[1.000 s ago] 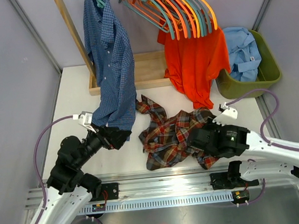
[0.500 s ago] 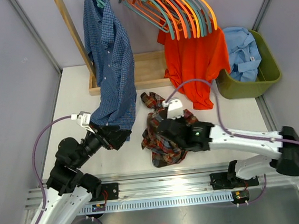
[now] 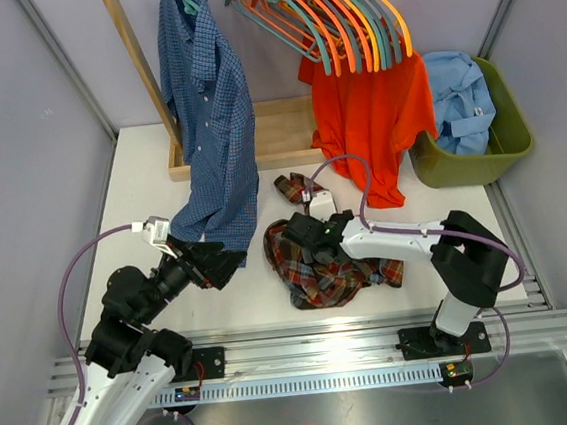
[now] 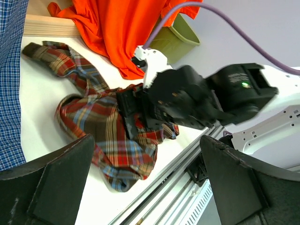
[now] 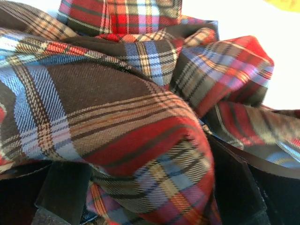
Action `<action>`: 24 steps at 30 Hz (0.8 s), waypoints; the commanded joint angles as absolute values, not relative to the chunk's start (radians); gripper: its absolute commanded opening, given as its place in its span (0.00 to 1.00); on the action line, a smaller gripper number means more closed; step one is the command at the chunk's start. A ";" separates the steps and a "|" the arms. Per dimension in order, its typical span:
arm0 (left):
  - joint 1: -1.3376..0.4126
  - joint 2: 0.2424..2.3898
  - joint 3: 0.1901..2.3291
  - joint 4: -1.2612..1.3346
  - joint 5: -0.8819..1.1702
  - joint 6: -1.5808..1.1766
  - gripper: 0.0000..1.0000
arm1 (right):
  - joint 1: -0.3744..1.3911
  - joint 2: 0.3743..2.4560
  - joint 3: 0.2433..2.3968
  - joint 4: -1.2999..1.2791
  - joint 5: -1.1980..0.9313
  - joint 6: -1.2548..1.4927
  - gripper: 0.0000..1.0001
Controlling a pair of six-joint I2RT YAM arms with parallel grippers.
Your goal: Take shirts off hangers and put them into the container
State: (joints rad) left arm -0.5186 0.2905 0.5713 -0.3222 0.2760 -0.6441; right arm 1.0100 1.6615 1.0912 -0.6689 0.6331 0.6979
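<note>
**White tabletop, grey walls: plaid shirt heaped at centre**

Table (image 3: 140,186) is white, walled in grey on three sides.

- Red-brown-green plaid shirt (image 3: 322,277) lies off any hanger, crumpled on the table near the front rail. It is not in the basket. One sleeve trails back toward the rack.
- My right gripper (image 3: 295,248) is down on top of that heap. In the right wrist view its fingers (image 5: 58,197) stand spread wide, with plaid cloth mounded between them and nothing pinched that I can see.
- My left gripper (image 3: 230,262) is released, jaws wide and empty. It sits just left of the plaid heap, at the hem of the dark blue check shirt (image 3: 208,109).
- That check shirt hangs from a hanger by the wooden post (image 3: 139,66), its tail draped onto the table.
- Orange-red shirt (image 3: 370,124) hangs under the bunch of orange, teal and yellow hangers (image 3: 330,17), above the wooden base frame (image 3: 286,132).
- Olive-green laundry basket (image 3: 513,140) stands at the far right corner, well apart from both grippers. The light blue shirt (image 3: 459,100) is piled inside it.
</note>
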 commanded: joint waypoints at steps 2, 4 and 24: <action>-0.517 0.296 0.580 -0.308 0.278 -0.623 0.99 | 0.933 1.742 1.043 -0.608 0.565 0.755 0.99; -0.517 0.296 0.583 -0.313 0.275 -0.620 0.99 | 0.927 1.822 1.031 -0.577 0.540 0.759 0.99; -0.517 0.314 0.574 -0.311 0.275 -0.624 0.99 | 0.802 1.797 0.940 -0.500 0.517 0.877 0.00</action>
